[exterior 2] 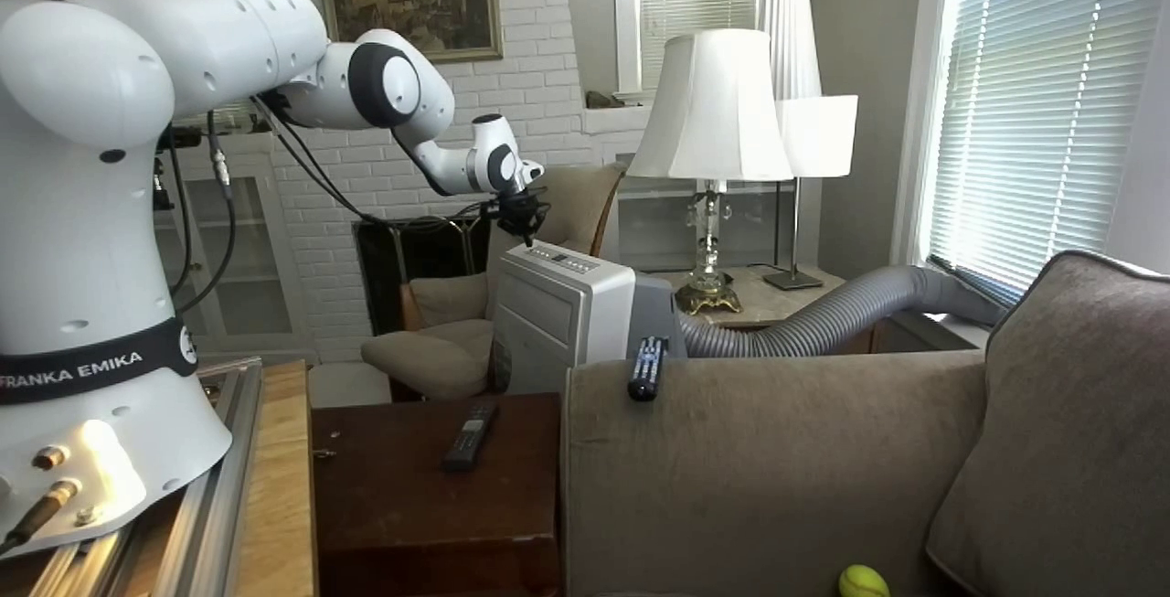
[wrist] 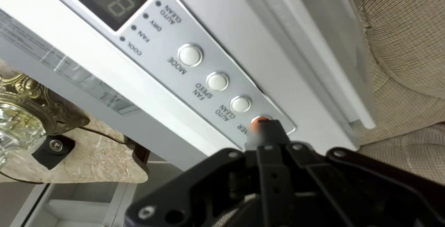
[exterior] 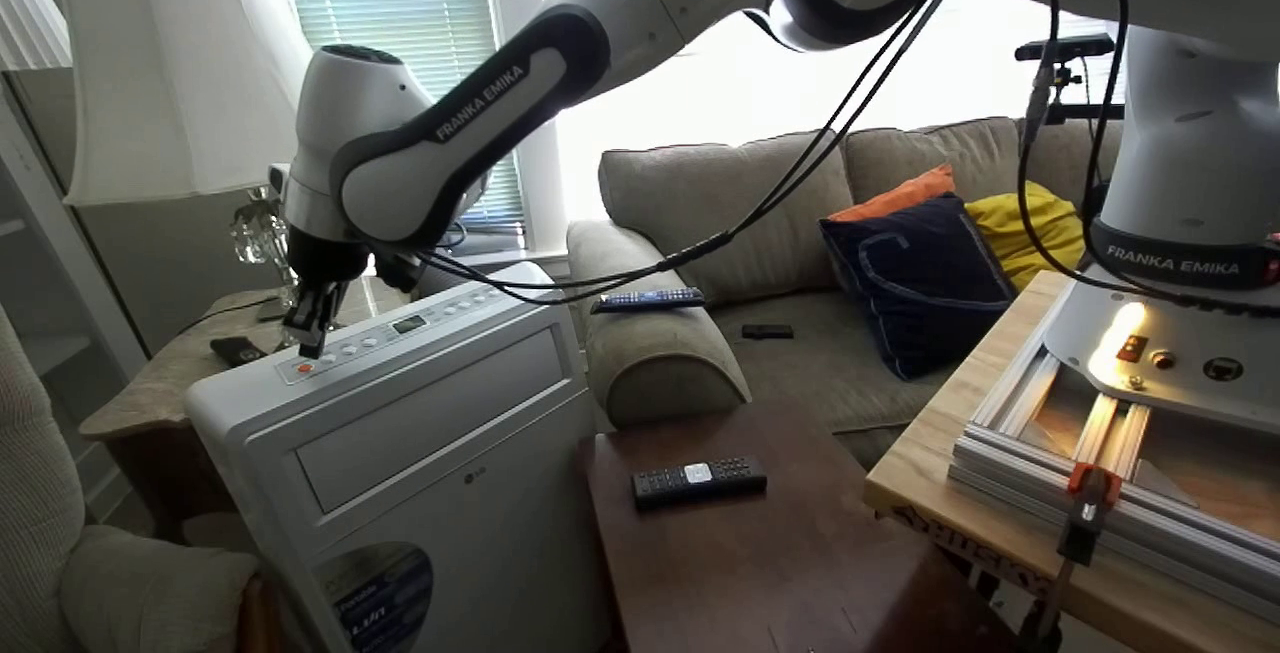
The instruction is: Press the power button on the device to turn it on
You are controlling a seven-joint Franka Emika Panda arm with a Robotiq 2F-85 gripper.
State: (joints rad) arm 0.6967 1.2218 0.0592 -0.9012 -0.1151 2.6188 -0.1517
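The device is a large white air conditioner (exterior: pixel 500 503), standing upright in both exterior views (exterior 2: pixel 539 318). Its top control strip fills much of the wrist view (wrist: pixel 205 63), with several white buttons and an unlit display (wrist: pixel 107 1). The orange power button (wrist: pixel 258 121) sits at the strip's end and also shows in an exterior view (exterior: pixel 304 368). My gripper (wrist: pixel 269 129) is shut and empty, fingers together, pointing down. Its tips overlap the orange button and hide part of it. I cannot tell whether they touch or press it. The gripper is at that strip end in both exterior views (exterior: pixel 313 345) (exterior 2: pixel 528 239).
A lamp (exterior 2: pixel 717 112) stands on a side table (exterior: pixel 140 403) behind the device. An armchair (exterior 2: pixel 448 341) is beside it. A grey hose (exterior 2: pixel 823 314) runs to the window. A sofa (exterior 2: pixel 777 451) and a brown chest (exterior: pixel 760 553) with a remote (exterior: pixel 700 481) are nearby.
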